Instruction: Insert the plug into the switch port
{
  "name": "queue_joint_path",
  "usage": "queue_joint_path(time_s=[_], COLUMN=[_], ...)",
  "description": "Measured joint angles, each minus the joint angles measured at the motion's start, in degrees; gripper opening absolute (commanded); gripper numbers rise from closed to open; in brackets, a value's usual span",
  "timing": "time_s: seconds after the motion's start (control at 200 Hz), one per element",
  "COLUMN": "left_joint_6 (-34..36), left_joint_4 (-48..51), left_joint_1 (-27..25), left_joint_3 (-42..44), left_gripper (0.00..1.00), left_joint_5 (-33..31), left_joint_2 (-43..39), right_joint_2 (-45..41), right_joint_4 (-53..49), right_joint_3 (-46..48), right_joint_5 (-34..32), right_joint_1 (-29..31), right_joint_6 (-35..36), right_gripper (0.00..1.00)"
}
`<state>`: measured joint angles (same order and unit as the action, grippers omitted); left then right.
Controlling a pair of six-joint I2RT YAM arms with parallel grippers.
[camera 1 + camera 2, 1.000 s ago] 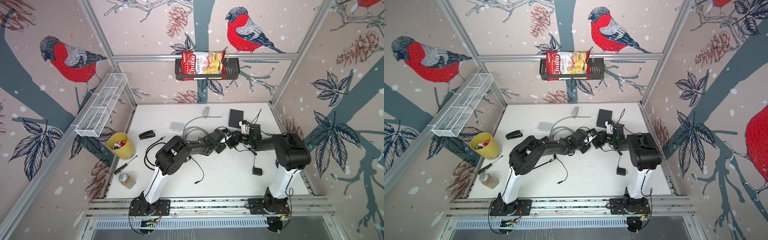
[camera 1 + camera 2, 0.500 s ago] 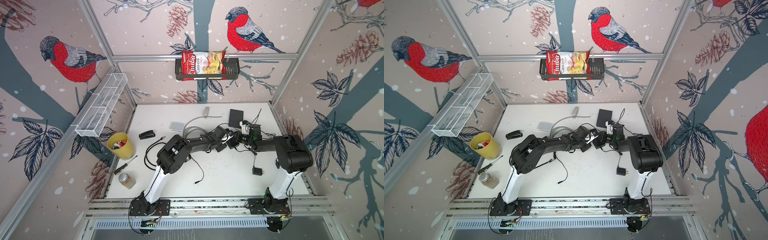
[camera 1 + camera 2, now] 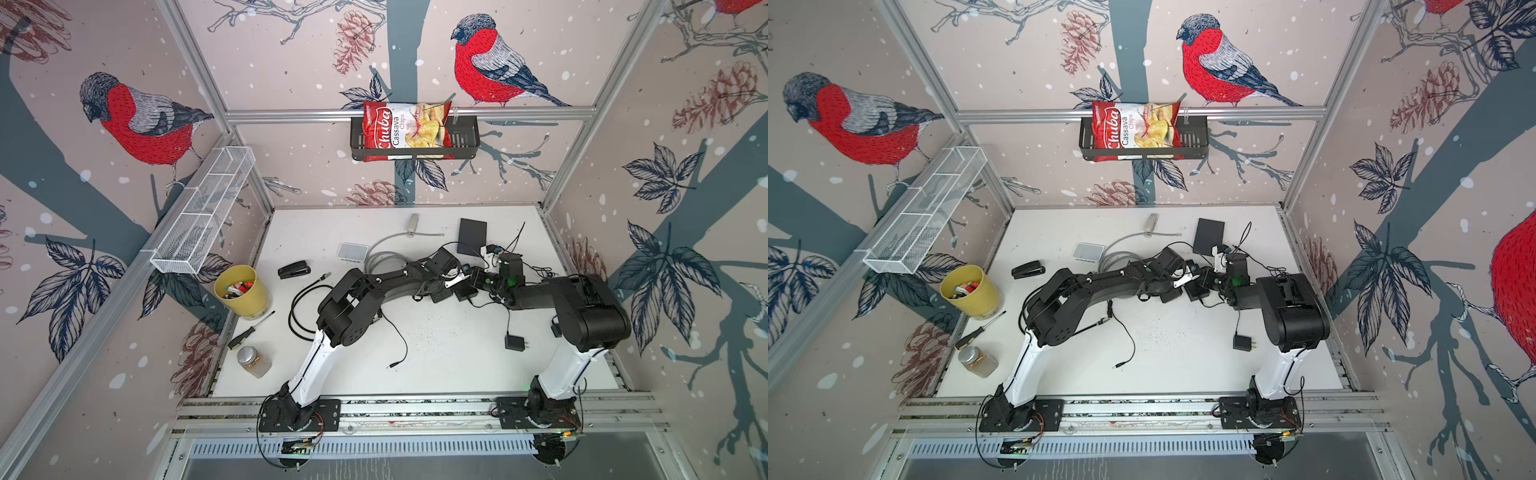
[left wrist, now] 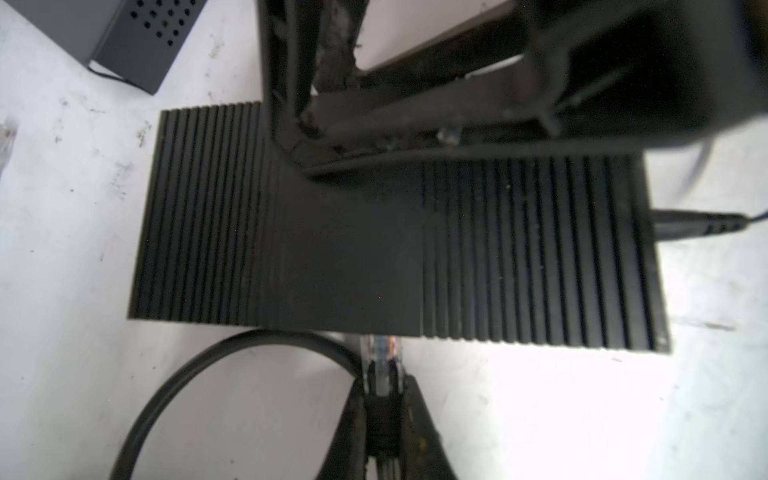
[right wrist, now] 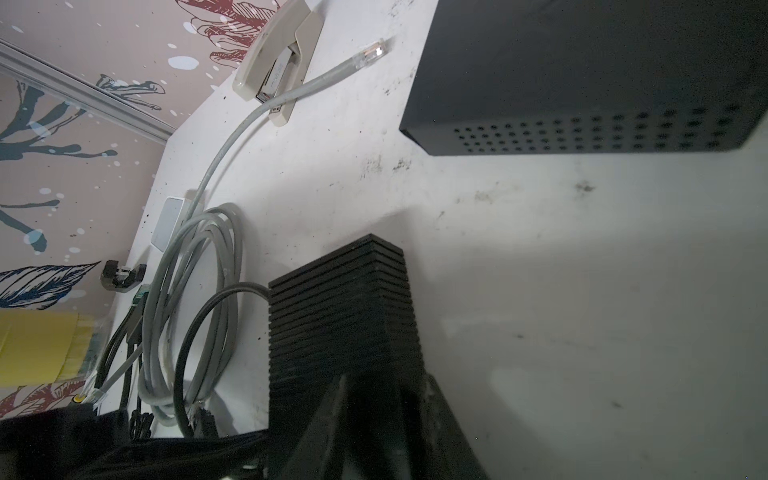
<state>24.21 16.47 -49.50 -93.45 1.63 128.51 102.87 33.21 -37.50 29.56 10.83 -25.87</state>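
Switch (image 4: pixel 374 249) came first as the largest thing that mattered. It was a black ribbed box held tilted above the white tabletop (image 3: pixel 436 345), with its long axis running crosswise to the reach of the left pincer (image 4: pixel 382 390). It sat directly ahead of that pincer, one long edge facing the fingertips. The ports, on the face under that edge, were hidden in the left wrist view.

The right pincer (image 5: pixel 382 399) came at the box from the opposite side. It was clamped on the box, one finger on each side of the ribbed body, so the box looked braced against a push.

The left pincer was closed almost fully, pinching the rear of the plug (image 4: pixel 380 357) and the black boot behind it. A black cable (image 4: pixel 257 338) curved away from the boot to one side of that pincer.

The plug was small and clear, with coloured wires showing inside. It stuck out straight beyond the left fingertips, its long axis in line with the pincer and square to the switch's edge. Its tip met that edge and passed out of sight beneath it, and I could not tell how far it had entered a port.

In my judgement the coming move turned on that one line. The port lay straight ahead of the plug, so the left arm, which held it, needed only a straight push forward while the right arm steadied the box. Any sideways drift could jam the tip on the port's rim.
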Motion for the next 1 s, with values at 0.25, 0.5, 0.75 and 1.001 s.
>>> queue_joint_path(time_s=[0.25,0.5,0.75,1.001], left_joint_6=[1.75,3.23,4.33,5.29], left_joint_4=[4.9,6.58,9.14,10.58], left_joint_1=[-0.09,-0.24,-0.26,-0.46], left_joint_3=[-3.96,-5.01,-6.78,-6.97], left_gripper=[0.02,0.02,0.01,0.01], left_joint_5=[0.17,0.02,0.04,0.68], left_joint_2=[1.81,2.01,2.62,2.4], right_joint_2=[-0.09,0.42,0.0,-2.1], right_joint_4=[3.5,5.42,6.62,8.74], right_joint_3=[1.79,2.45,3.58,4.24], right_joint_5=[0.11,1.33,1.88,4.83], right_joint_1=[-0.22,-0.79,-1.16,-1.62], right_joint_6=[-3.02,-4.92,-6.21,-6.58], right_gripper=[0.28,0.28,0.28,0.28])
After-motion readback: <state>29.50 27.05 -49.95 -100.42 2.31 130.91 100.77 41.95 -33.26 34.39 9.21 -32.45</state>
